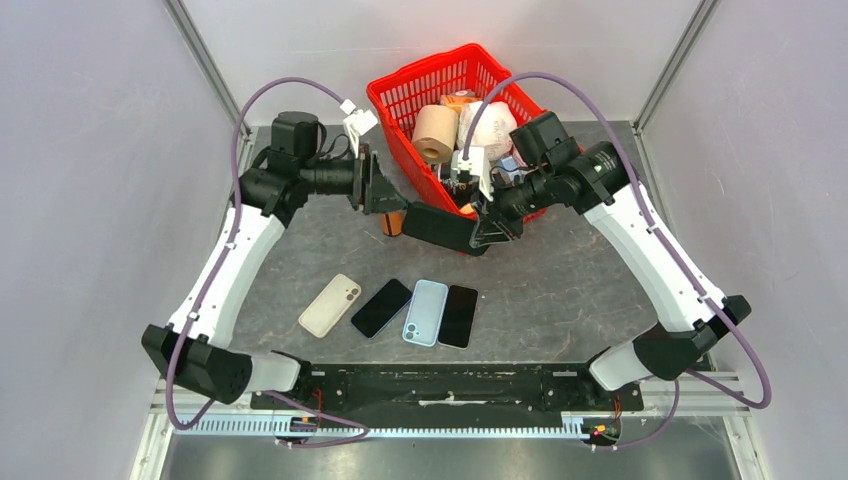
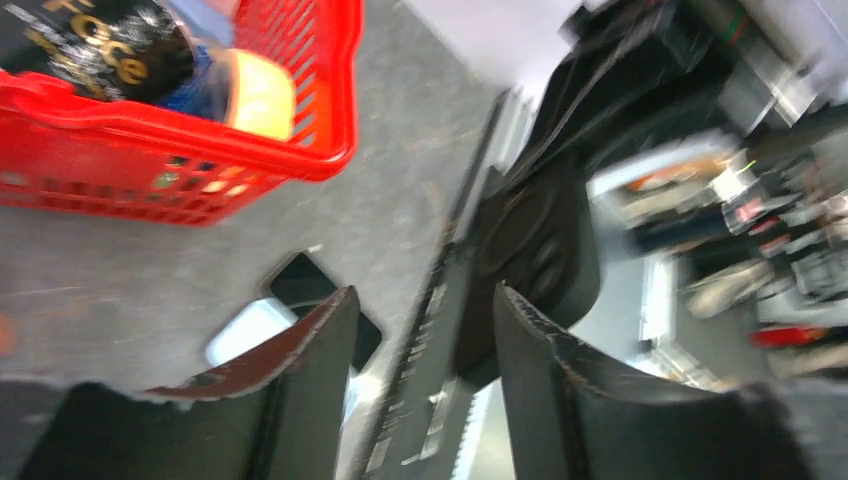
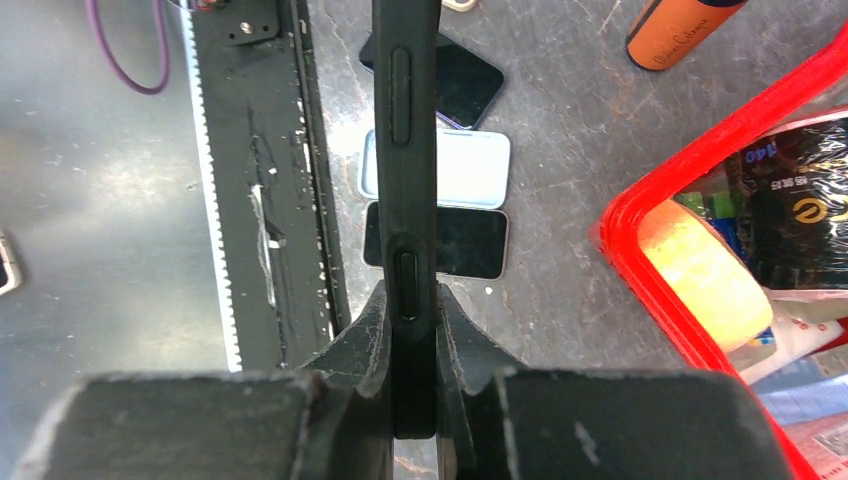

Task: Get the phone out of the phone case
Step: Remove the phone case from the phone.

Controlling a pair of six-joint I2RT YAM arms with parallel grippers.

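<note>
We have the right hand (image 3: 410, 335) clamped on the black phone case (image 3: 405, 150), edge-on above the worktop (image 3: 570, 130) near the red basket (image 3: 622, 215). The left hand (image 2: 425, 345) stands apart just off its far end; we'd pinch the rim and peel slowly.

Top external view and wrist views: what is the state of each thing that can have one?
Black phone case, clamped edgewise in the right tool, held in the air.
Left tool, open, fingers just off the case.
Red plastic basket, upright, filled.
Cream phone, lying back up.
Light blue phone, lying flat.
Black phone beside the cream one, screen up.
Black phone at the row's right end, screen up.
</note>
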